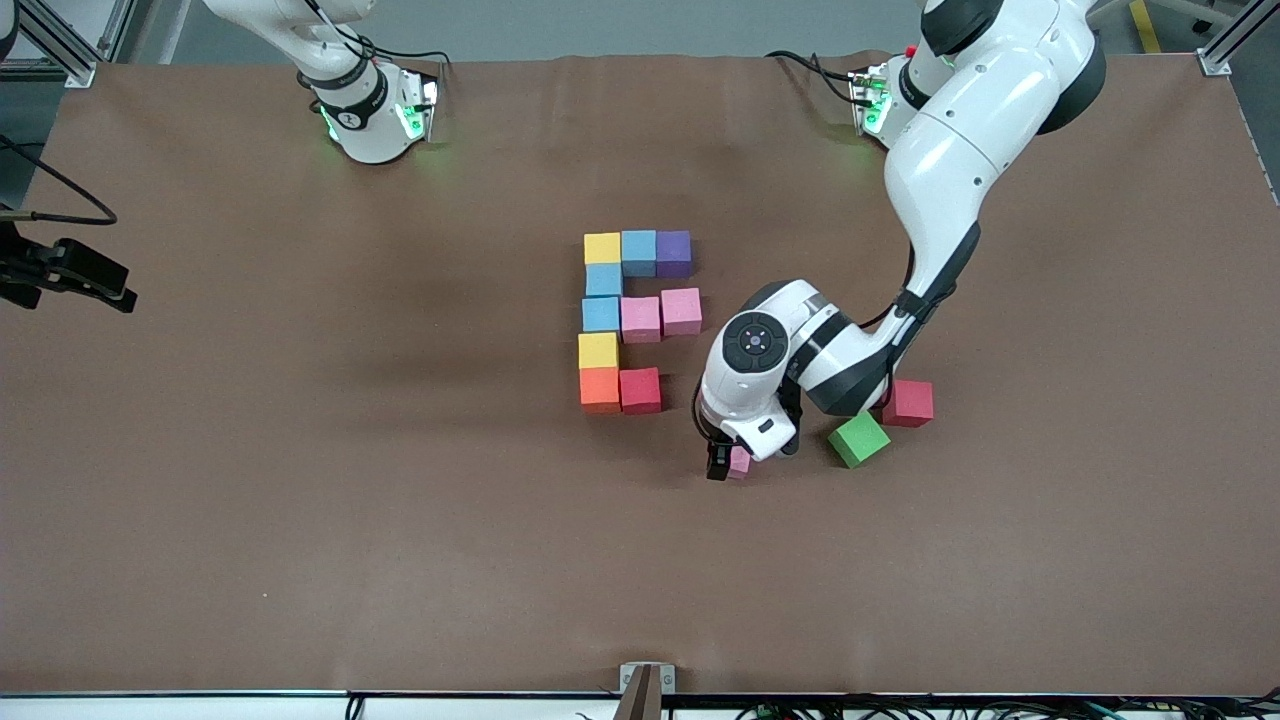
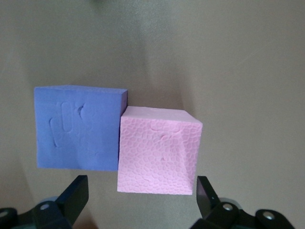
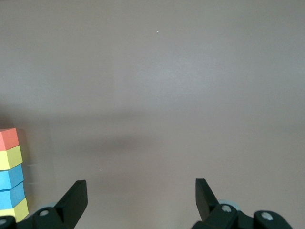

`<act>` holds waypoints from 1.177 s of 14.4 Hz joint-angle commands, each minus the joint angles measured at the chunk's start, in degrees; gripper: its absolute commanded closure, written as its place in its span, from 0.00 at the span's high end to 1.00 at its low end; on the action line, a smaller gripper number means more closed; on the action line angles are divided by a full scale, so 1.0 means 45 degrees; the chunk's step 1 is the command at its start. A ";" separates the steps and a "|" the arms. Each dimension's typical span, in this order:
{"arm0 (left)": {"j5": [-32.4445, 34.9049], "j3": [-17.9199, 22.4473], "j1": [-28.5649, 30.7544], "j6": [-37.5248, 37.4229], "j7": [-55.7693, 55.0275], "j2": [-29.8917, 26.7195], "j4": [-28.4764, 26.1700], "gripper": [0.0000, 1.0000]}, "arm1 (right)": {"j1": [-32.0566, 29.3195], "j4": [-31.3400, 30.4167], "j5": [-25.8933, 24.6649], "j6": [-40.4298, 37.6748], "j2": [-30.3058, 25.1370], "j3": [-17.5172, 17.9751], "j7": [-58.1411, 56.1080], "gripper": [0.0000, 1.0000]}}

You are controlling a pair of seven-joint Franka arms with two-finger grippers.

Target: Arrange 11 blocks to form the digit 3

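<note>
Pink block (image 1: 740, 462) nearest the camera, left gripper (image 1: 728, 462) wide open over it, blue block (image 2: 78, 128) touching, right gripper (image 3: 140, 198) wide open, moving.

The left claw (image 1: 727, 462) hangs with fingers spread over a pink block (image 2: 159, 150), and a blue block (image 2: 78, 128) touching that pink one crowds one side. The left arm itself reaches past the green cube (image 1: 859, 439) and a red block (image 1: 908, 402). Around the right claw (image 3: 140, 202), moving with fingers wide apart, bare desk (image 3: 167, 71) lies open, with only the coloured figure (image 1: 632, 320) standing mid-desk.
</note>
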 commanded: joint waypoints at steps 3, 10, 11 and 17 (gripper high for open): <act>0.0228 0.0110 0.0123 0.0181 0.0454 -0.0115 -0.0296 1.00 | 0.0047 -0.0004 0.0189 -0.1169 -0.0146 -0.0079 -0.0147 1.00; 0.0384 0.0110 0.0631 0.0181 0.1353 -0.0115 -0.0296 1.00 | 0.0066 -0.2771 0.0190 -0.0590 -0.2230 -0.0078 -0.0167 1.00; 0.0443 0.0110 0.0631 0.0239 0.1412 -0.0115 -0.0296 1.00 | 0.0066 -0.3551 0.0190 -0.0258 -0.2854 -0.0079 -0.0167 1.00; 0.0892 0.0130 0.0631 0.0493 0.2483 0.0021 -0.0355 1.00 | 0.0027 -0.4086 0.0170 -0.0235 -0.3564 -0.0079 -0.0167 1.00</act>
